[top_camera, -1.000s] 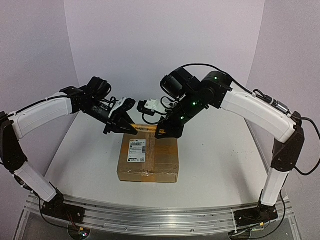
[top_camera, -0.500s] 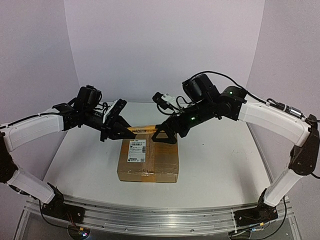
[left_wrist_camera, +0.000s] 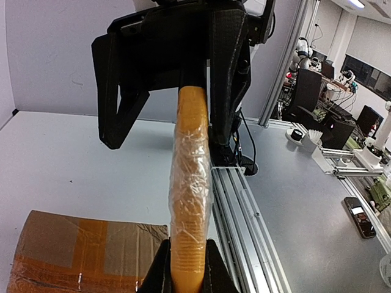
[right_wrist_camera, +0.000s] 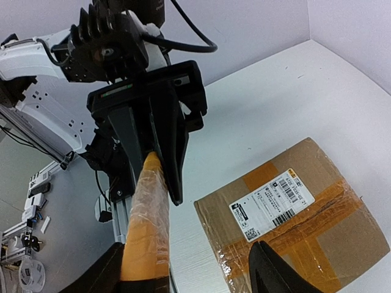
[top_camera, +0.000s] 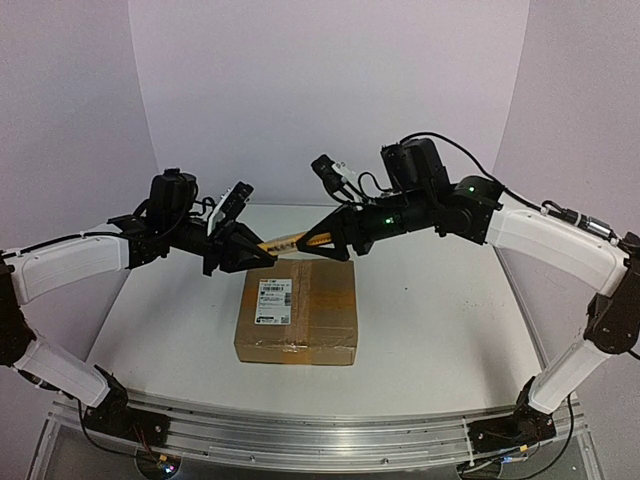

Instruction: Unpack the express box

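one flat brown express box (top_camera: 310, 325) lies on the white surface (top_camera: 430, 310), about midway between left and right and a little nearer the arm bases than the far wall. its top faces up and its flaps are closed. a white barcode label (top_camera: 273, 300) sits on the far left part of the top, and tan tape (right_wrist_camera: 308, 241) crosses the lid in strips, one of them wrapping over the near edge. nothing touches the box. raised off the surface near the box's far edge is a slim yellow-orange tool (top_camera: 283, 240) wrapped in clear film, held roughly level between the two arms. the left hand (top_camera: 255, 250), reaching in from the left, is clamped on one end of this tool; its own wrist view shows both fingers pressed against the wrapped body. the right hand (top_camera: 312, 243), reaching in from the right, has its jaws spread wide around the other end, with the tool lying just beside one finger and well apart from the other. whether that finger actually touches the film cannot be told. an aluminium rail (top_camera: 320, 435) runs along the near edge, carrying both arm bases.
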`<state>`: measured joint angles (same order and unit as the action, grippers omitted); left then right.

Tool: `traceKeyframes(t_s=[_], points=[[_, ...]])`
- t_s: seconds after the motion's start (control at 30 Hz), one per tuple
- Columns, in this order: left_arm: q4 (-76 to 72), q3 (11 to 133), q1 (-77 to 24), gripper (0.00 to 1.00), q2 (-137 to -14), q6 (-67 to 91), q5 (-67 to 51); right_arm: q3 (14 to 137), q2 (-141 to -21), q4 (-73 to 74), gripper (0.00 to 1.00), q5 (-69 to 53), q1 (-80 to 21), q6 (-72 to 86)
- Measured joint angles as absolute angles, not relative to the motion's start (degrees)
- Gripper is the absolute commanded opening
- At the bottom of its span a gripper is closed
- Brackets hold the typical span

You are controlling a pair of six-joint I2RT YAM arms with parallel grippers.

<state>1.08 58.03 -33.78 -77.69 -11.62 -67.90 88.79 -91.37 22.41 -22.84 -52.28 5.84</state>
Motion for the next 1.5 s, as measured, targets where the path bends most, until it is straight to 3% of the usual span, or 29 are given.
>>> traceKeyframes(t_s=[0.2, 0.43, 0.67, 0.73, 0.8, 0.83, 0.87, 0.9, 1.07, 1.27, 1.5], points=[[0.13, 58.02, -33.63, 0.0, -77.71, -10.34, -67.99, 88.82, -91.37, 20.59, 0.44, -23.63, -52.27, 6.3], [-0.49, 58.04, -33.32, 0.0, -77.89, -8.33, -67.89, 89.93, -92.02, 20.26, 0.01, -26.36, -52.28, 5.81], [-0.06, 58.04, -33.18, 0.0, -78.42, -5.74, -68.94, 90.21, -92.27, 20.84, 0.0, -26.96, -52.27, 4.1], [-0.05, 58.04, -33.17, 0.22, -78.78, -5.81, -69.04, 90.21, -92.27, 21.19, 0.0, -26.68, -52.27, 3.91], [-0.03, 58.26, -33.19, 0.68, -79.39, -6.54, -68.82, 90.21, -92.28, 21.82, 0.0, -25.91, -52.33, 4.13], [-0.04, 58.47, -33.21, 0.84, -79.71, -7.1, -68.55, 90.21, -92.3, 22.24, 0.0, -25.34, -52.39, 4.39], [-0.07, 58.83, -33.23, 0.95, -79.98, -7.75, -68.12, 90.2, -92.35, 22.82, 0.0, -24.54, -52.48, 4.81], [0.12, 59.41, -33.31, 0.99, -80.17, -9.06, -67.28, 90.05, -92.4, 23.39, 0.0, -23.34, -52.55, 5.28], [3.9, 63.35, -31.79, 0.99, -80.29, -17.01, -63.73, 87.09, -91.45, 24.91, 0.0, -13.12, -52.4, 9.59], [13.33, 73.05, -25.48, 0.86, -86.81, -30.24, -56.14, 83.29, -88.07, 26.16, 0.0, 4.15, -52.05, 18.22], [27.45, 81.89, -22.44, 0.95, -104.39, -49.92, -44.68, 81.63, -87.97, 26.26, 0.0, 18.72, -51.99, 29.69]])
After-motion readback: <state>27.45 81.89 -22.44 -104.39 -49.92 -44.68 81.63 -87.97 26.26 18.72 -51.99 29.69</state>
